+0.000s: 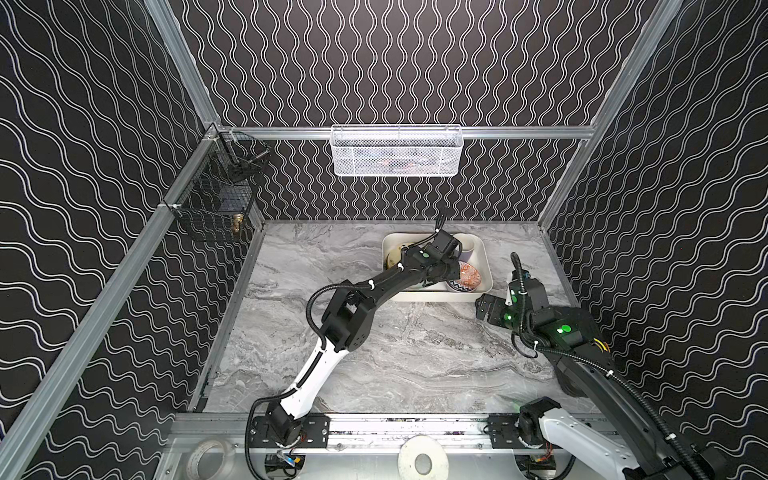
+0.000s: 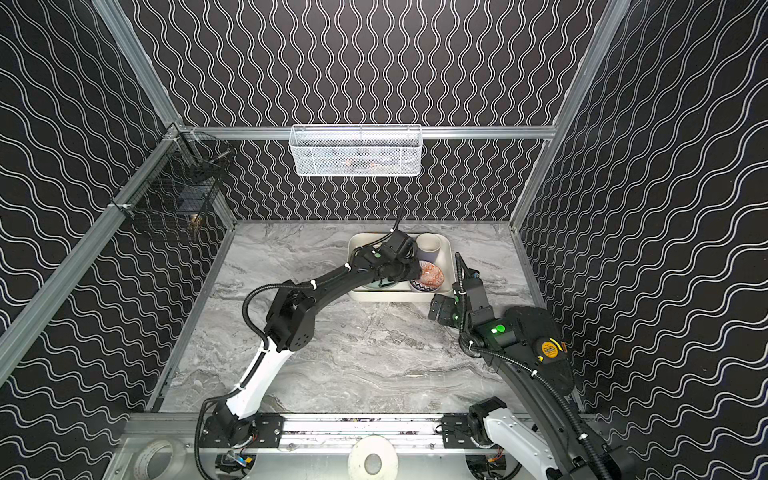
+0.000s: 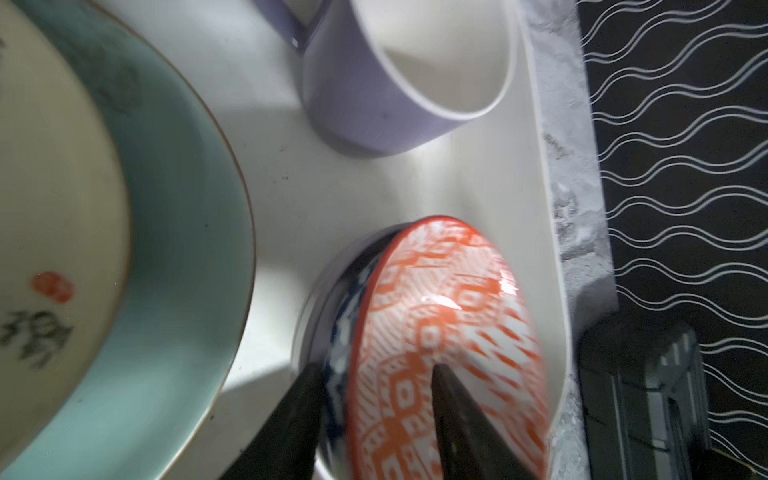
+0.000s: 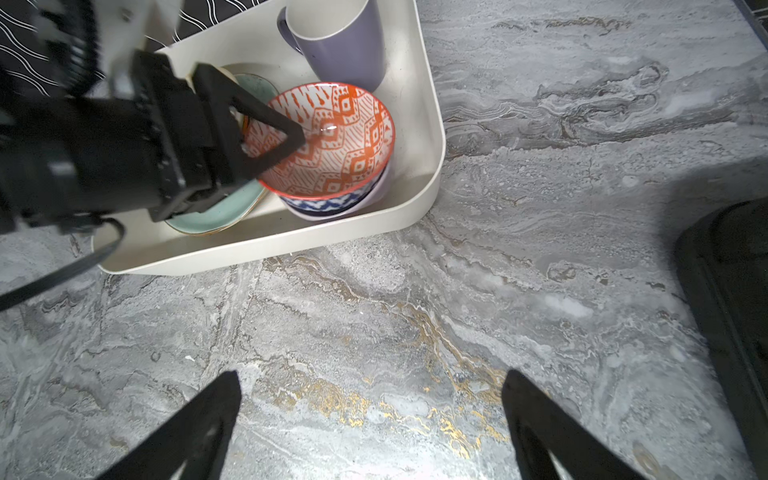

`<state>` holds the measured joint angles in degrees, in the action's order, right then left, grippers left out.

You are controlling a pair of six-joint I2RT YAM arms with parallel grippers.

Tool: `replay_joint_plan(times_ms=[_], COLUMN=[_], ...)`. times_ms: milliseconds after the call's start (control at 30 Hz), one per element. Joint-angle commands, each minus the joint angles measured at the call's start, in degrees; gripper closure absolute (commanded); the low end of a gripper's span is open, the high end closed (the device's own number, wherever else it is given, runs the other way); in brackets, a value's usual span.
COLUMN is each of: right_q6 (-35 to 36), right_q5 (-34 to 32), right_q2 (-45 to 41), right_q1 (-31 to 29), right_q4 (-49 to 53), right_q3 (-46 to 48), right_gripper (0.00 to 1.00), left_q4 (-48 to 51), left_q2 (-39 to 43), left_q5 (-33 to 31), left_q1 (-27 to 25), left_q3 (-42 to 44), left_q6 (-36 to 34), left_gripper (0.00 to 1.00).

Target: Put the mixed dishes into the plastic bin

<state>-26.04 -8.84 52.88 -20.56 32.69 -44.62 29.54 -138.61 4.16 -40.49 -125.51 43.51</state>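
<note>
The cream plastic bin [image 1: 436,297] [image 2: 395,296] [image 4: 291,237] stands at the table's back middle. In it are a lavender mug [image 1: 469,243] [image 3: 374,104] [image 4: 345,45], a pale plate [image 3: 54,166] on a teal plate [image 3: 187,208] [image 4: 216,216], and a red-patterned bowl [image 1: 469,275] [image 2: 432,274] [image 3: 449,299] [image 4: 345,137] nested in a blue-patterned bowl [image 4: 328,205]. My left gripper [image 1: 455,270] [image 3: 376,368] is open astride the red bowl's rim, one finger inside and one outside, with gaps on both sides. The red bowl looks blurred. My right gripper [image 1: 484,309] [image 4: 370,378] hangs open over bare table just in front of the bin's right corner.
A white wire-mesh basket [image 1: 395,151] hangs on the back rail and a black wire basket [image 1: 220,199] on the left rail. A flat black shape [image 4: 727,291] lies at the table's right edge. A yellow tape measure [image 2: 548,348] shows beside the right arm. Tape rolls [image 1: 423,461] sit on the front frame.
</note>
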Motion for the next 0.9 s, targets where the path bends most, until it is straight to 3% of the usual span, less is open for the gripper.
replay_joint_plan(times_ms=[0, 667, 733, 767, 833, 867], right_q6=[0.30, 0.12, 0.04, 0.12, 0.26, 0.22], right_q5=[0.35, -0.04, -0.29, -0.43, -1.22, -1.93], right_q2=[-0.21, -1.19, -1.43, -1.51, -1.65, -1.70], right_q1=[0.02, 0.04, 0.01, 0.00, 0.08, 0.08], right_q4=[-1.05, 0.51, 0.79, 0.83, 0.71, 0.67], right_q3=[-0.29, -1.15, -1.66, -1.78, -2.03, -2.05], right_gripper=[0.01, 0.01, 0.01, 0.01, 0.01, 0.01], left_q4=[0.03, -0.72, -0.69, -0.56, -0.11, 0.19], left_q2=[1.01, 5.41, 8.24, 10.33, 15.29, 18.21], left_q5=[-0.75, 0.32, -0.33, -1.33, -5.74, -8.91], left_q1=[0.15, 0.09, 0.08, 0.14, 0.10, 0.20], left_q3=[0.80, 5.48, 7.42, 9.08, 13.60, 16.72], left_q6=[-0.80, -1.48, -2.77, -4.11, -6.48, -7.81], left_gripper=[0.51, 0.45, 0.35, 0.25, 0.05, 0.02])
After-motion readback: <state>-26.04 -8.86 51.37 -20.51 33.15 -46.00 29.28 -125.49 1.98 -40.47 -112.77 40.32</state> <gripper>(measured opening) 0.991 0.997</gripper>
